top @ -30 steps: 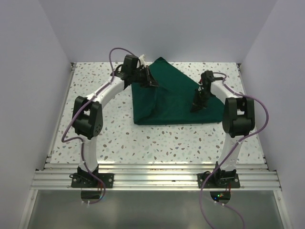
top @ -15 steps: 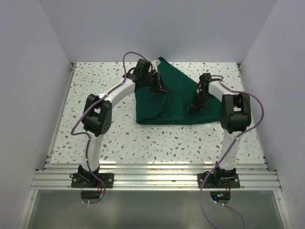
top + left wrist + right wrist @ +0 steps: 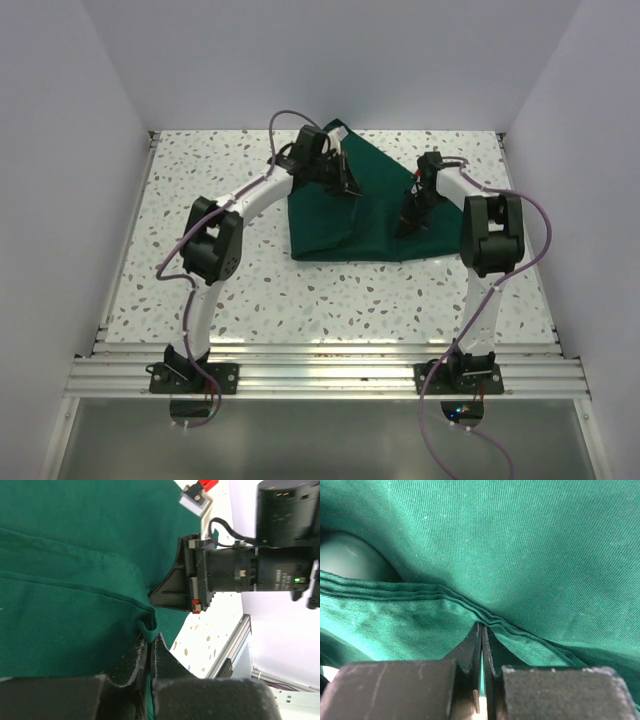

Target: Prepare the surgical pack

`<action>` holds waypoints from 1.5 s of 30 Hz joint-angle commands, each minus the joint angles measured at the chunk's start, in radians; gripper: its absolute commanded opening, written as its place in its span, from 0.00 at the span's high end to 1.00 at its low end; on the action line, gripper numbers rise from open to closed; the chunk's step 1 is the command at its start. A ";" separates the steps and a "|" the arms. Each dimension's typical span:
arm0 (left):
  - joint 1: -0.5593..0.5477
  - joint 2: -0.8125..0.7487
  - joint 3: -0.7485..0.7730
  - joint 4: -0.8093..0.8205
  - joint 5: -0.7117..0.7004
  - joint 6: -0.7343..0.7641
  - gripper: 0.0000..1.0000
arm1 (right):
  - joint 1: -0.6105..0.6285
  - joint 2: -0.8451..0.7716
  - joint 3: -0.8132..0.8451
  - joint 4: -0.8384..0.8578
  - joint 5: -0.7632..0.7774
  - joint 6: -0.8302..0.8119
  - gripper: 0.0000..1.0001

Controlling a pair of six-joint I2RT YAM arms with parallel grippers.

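Lying at the far middle of the speckled desk [image 3: 200, 215], the dark green cloth [image 3: 370, 215] forms a rough triangle. Its broad edge runs left to right on the near side, and its tip points toward the back wall. The left jaws are pressed together, pinching a raised fold on the cloth's left part. The right jaws are likewise closed tight, gripping the layered hem on its right part.

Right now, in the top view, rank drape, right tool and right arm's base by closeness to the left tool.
1. The green drape, pinched in the left tool.
2. The right tool, to its right, on the cloth.
3. The right arm's base, at the near edge.
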 commanded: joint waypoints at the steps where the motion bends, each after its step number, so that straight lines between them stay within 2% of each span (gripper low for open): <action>1: -0.016 0.033 0.043 0.020 0.033 -0.002 1.00 | 0.019 0.064 0.006 0.055 0.024 -0.004 1.00; 21: -0.068 0.042 -0.021 0.023 0.061 0.005 1.00 | 0.034 0.097 0.052 0.025 0.027 -0.014 1.00; 30: -0.074 0.086 0.029 0.020 0.055 0.008 1.00 | 0.033 0.084 0.046 0.023 0.036 -0.019 1.00; 35: -0.071 0.109 0.055 0.017 0.058 0.010 0.87 | 0.033 0.081 0.050 0.018 0.035 -0.019 1.00; 36: -0.071 0.112 0.062 0.015 0.060 0.014 0.83 | 0.034 0.081 0.050 0.020 0.033 -0.018 1.00; 37: -0.071 0.111 0.062 0.015 0.063 0.017 0.74 | 0.033 0.080 0.052 0.018 0.032 -0.016 1.00; 39: -0.073 0.102 0.051 0.028 0.079 0.033 0.66 | 0.033 0.075 0.050 0.018 0.030 -0.011 1.00; 40: -0.071 0.080 0.043 0.028 0.081 0.040 0.60 | 0.034 0.065 0.047 0.018 0.030 -0.010 1.00; 45: -0.065 -0.015 -0.001 0.014 0.080 0.148 0.46 | 0.034 -0.012 0.047 -0.001 0.045 0.004 1.00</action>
